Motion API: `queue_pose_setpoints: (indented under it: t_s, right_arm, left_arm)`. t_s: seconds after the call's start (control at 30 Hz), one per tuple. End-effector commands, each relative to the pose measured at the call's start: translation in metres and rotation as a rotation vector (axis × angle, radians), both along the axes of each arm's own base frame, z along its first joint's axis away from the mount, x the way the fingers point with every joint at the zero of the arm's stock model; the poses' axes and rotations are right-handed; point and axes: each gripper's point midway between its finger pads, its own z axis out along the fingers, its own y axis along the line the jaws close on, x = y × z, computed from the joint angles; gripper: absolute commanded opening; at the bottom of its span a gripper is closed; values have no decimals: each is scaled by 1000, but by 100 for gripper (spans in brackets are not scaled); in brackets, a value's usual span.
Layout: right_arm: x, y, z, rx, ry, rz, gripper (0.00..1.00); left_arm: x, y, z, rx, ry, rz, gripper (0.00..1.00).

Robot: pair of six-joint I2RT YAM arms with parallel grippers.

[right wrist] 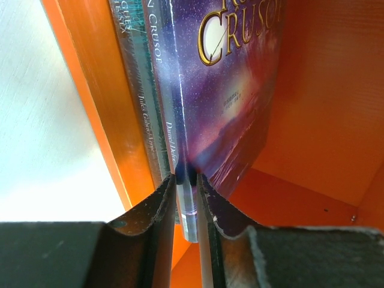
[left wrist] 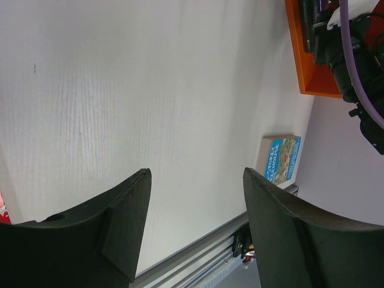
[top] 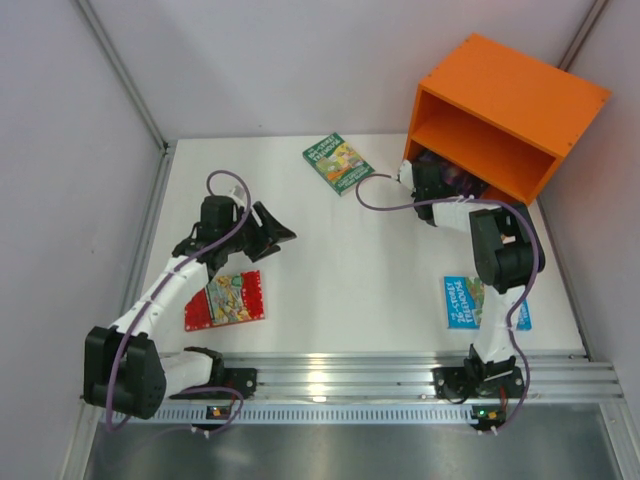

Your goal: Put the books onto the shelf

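The orange shelf (top: 512, 105) stands at the back right, its open side facing the arms. My right gripper (top: 427, 175) reaches into the left end of its lower compartment. In the right wrist view that gripper (right wrist: 187, 177) is shut on the spine of the dark purple book (right wrist: 231, 90), which stands upright beside a dark teal book (right wrist: 146, 90) against the shelf's side wall (right wrist: 90, 78). On the table lie a green book (top: 337, 163), a red book (top: 226, 299) and a bright blue book (top: 463, 300). My left gripper (top: 271, 232) hovers open over the table, near the red book, holding nothing.
An aluminium rail (top: 400, 372) runs along the table's near edge. Grey walls close in the left, back and right sides. The right arm's elbow (top: 500, 250) rises over the bright blue book (left wrist: 282, 157). The shelf's corner (left wrist: 303, 54) shows in the left wrist view.
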Motion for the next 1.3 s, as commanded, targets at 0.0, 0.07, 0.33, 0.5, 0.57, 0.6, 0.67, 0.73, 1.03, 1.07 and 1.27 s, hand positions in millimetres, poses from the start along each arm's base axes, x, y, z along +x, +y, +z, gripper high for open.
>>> queue_pose_setpoints:
  t_s: [0.0,0.07,0.33,0.5,0.57,0.6,0.67,0.73,1.03,1.07,1.27]
  right_arm:
    - [21,-6,18,21,-84,-15,19]
    - [22,-9,20,20,-88,-21,19]
    - [24,-9,20,11,-87,-17,20]
    - [26,-9,21,8,-90,-20,20]
    - [27,-9,21,7,-91,-17,20]
    - [27,-9,22,6,-92,-18,20]
    - [27,-8,22,10,-94,-16,21]
    - [27,-8,22,9,-92,-15,22]
    - [24,-3,22,40,-94,-11,36]
    - [24,-2,23,44,-97,-9,37]
    - [15,5,39,92,-130,-14,44]
  left_arm:
    - [9,-2,14,5,-43,4,68]
    - [9,-2,13,5,-40,4,68]
    - [8,-5,13,7,-40,-2,68]
    - [8,-5,12,10,-39,-1,68]
    - [8,-6,12,10,-39,-3,68]
    - [8,-6,12,11,-40,-3,68]
    - [8,-6,11,12,-38,-4,68]
    - [8,-7,12,11,-39,-4,68]
    - [9,-8,11,14,-37,-7,68]
    - [9,-8,11,15,-41,-7,68]
    - [9,-6,14,27,-51,-4,68]
